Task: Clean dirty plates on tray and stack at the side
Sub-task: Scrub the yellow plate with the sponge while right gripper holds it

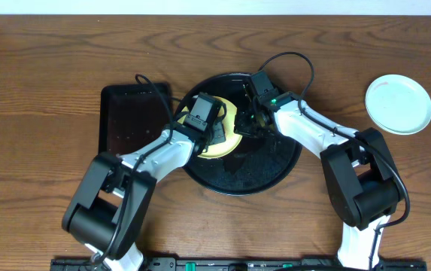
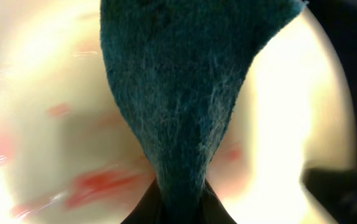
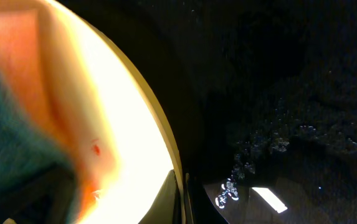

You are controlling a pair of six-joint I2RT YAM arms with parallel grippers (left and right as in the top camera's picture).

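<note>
Overhead, we see left pincer (image 1: 213, 129) gripping teal cloth (image 2: 178, 93) on yellow plate (image 1: 226, 147); right pincer (image 1: 247, 122) clamps its 3 o'clock rim.

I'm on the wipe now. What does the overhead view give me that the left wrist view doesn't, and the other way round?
Only overhead: a light blue plate lying apart on the table at the right, and the rectangular black tray on the left.
Only left wrist: the red smears on the plate surface, close up, and the dark teal cloth pinched in the left end effector.
Both: the pale yellow plate being wiped.
</note>
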